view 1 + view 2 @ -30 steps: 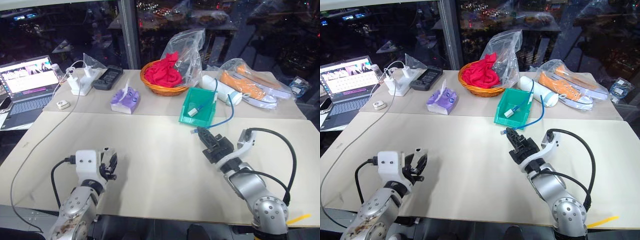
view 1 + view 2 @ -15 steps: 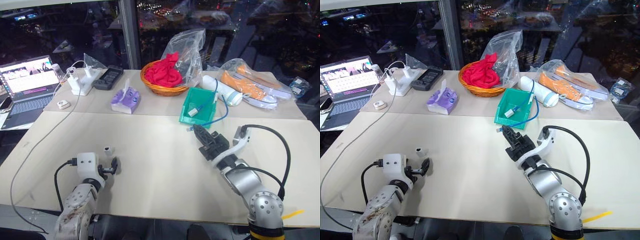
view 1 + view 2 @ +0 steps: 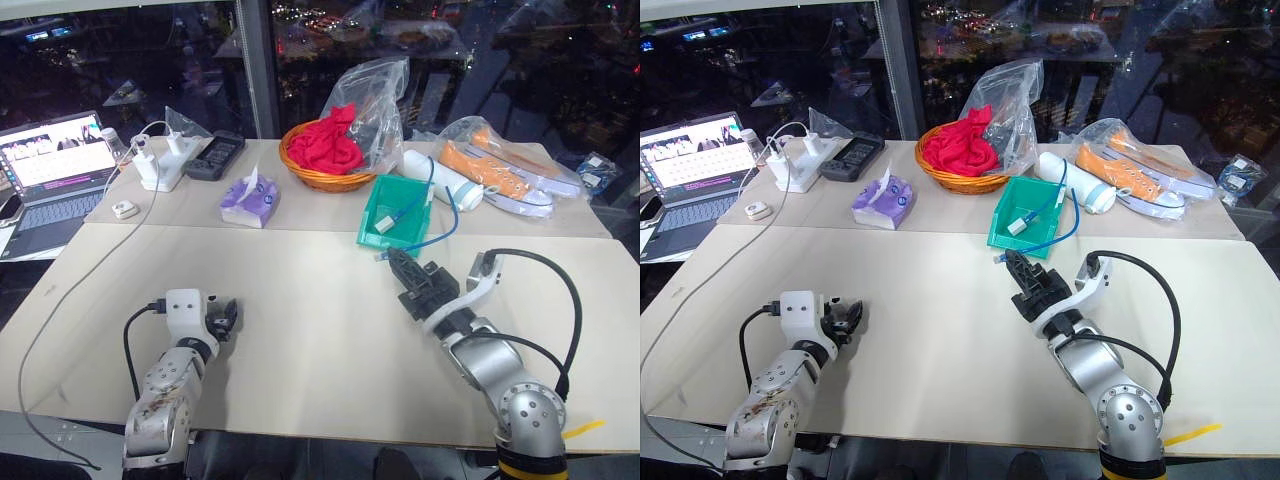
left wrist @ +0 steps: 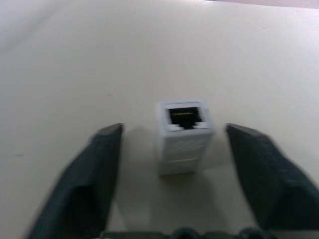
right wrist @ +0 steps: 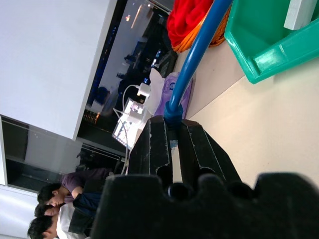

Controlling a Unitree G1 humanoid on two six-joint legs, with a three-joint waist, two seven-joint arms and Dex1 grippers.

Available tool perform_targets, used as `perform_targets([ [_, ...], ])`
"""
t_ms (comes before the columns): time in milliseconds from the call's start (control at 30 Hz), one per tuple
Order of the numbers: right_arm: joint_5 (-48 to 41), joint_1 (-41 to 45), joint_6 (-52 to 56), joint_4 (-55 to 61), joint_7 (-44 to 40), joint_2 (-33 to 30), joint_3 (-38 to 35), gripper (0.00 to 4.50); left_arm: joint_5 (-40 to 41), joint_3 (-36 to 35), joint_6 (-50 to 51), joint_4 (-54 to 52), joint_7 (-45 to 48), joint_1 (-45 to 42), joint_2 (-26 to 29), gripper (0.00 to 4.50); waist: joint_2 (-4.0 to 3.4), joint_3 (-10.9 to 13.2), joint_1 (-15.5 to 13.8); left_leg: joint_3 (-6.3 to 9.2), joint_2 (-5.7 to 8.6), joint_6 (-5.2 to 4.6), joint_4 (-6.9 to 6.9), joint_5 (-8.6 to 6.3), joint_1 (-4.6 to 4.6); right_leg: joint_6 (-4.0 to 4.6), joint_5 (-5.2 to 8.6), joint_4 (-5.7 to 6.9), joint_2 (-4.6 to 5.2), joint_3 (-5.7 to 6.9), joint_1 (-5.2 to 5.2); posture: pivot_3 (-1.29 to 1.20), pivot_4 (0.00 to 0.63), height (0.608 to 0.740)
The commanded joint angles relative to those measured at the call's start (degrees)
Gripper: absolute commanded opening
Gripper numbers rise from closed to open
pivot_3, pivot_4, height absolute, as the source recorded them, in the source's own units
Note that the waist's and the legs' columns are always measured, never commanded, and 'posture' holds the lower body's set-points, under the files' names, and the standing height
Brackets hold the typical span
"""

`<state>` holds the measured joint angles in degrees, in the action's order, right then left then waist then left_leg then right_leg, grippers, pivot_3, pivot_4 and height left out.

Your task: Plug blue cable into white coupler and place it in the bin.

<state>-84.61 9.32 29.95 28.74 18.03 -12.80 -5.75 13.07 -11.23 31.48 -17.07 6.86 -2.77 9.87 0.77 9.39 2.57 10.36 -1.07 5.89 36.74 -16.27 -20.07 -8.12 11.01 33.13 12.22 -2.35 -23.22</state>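
The white coupler (image 4: 183, 135) lies on the beige table with its dark socket face turned toward my left wrist. My left gripper (image 3: 224, 312) is low over the near left of the table, open, one finger on each side of the coupler and neither touching it. My right gripper (image 3: 398, 262) hovers near the table's middle, shut on the plug end of the blue cable (image 3: 446, 225). From there the cable loops back into the teal bin (image 3: 412, 238), where a small white piece (image 3: 385, 225) lies at its other end.
Behind the bin stand an orange wicker basket (image 3: 325, 178) with red cloth, a clear plastic bag, a white roll and bagged orange shoes (image 3: 500, 170). Purple tissues (image 3: 250, 203), a remote, charger blocks (image 3: 160, 165) and a laptop (image 3: 50, 175) sit back left.
My left gripper has moved forward and down, so the coupler that lay just ahead of it now sits between its fingers. The right arm has kept still.
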Motion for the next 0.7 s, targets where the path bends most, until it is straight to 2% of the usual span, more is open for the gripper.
perform_targets([
  [33, -0.91, 0.63, -0.32, 2.59, 0.15, 0.04, -1.12, 0.0, 0.7, -0.07, 0.55, -1.75, -0.71, -1.22, -0.38, 1.67, 0.0, 0.0, 0.0, 0.0, 0.0, 0.0, 0.0, 0.0, 0.0, 0.0, 0.0, 0.0, 0.0, 0.0, 0.0, 0.0, 0.15, 0.74],
  [133, -0.75, 0.72, -0.18, 2.7, 0.25, -0.2, -1.1, 0.0, 1.03, 0.01, 0.91, -1.55, -1.17, -2.03, -0.85, 0.67, 0.0, 0.0, -0.03, 0.0, 0.0, 0.0, 0.0, 0.0, 0.0, 0.0, 0.0, 0.0, 0.0, 0.0, 0.0, 0.0, 0.15, 0.74],
  [367, 0.24, 0.9, 0.22, 2.9, 0.3, -0.5, -0.45, 0.0, 1.29, 0.16, 0.03, -0.31, -1.01, -2.44, -1.82, 0.66, 0.0, 0.0, 0.02, 0.0, 0.0, 0.01, 0.0, 0.0, 0.0, 0.0, 0.0, -0.01, 0.0, 0.0, 0.0, 0.0, 0.15, 0.74],
  [500, 1.45, 1.11, 0.42, 3.01, 0.04, -0.71, -0.07, 0.0, 0.67, 2.46, -3.83, 0.3, 3.24, -3.66, 0.02, 0.66, 0.0, 0.0, -0.01, 0.0, 0.0, 0.01, 0.0, 0.0, 0.0, 0.0, 0.0, -0.01, 0.0, 0.0, 0.0, 0.0, 0.15, 0.74],
  [633, 5.77, 1.1, 1.1, 3.66, -0.56, -2.33, 0.61, 0.0, 2.5, 14.71, -9.32, -0.2, 21.4, -7.74, 5.09, 0.66, 0.0, 0.0, -0.4, 0.0, 0.01, 0.04, 0.0, 0.02, -0.04, 0.0, 0.0, 0.0, 0.0, 0.01, -0.02, 0.0, 0.15, 0.74],
  [700, 8.41, 0.89, 1.51, 4.38, -0.97, -3.21, 1.41, 0.0, 2.2, 18.98, -10.48, 1.72, 25.97, -9.46, 5.95, 0.66, 0.0, 0.0, -0.46, 0.0, 0.02, 0.06, 0.0, 0.03, -0.09, 0.0, 0.0, -0.02, 0.01, 0.0, 0.0, 0.0, 0.15, 0.74],
])
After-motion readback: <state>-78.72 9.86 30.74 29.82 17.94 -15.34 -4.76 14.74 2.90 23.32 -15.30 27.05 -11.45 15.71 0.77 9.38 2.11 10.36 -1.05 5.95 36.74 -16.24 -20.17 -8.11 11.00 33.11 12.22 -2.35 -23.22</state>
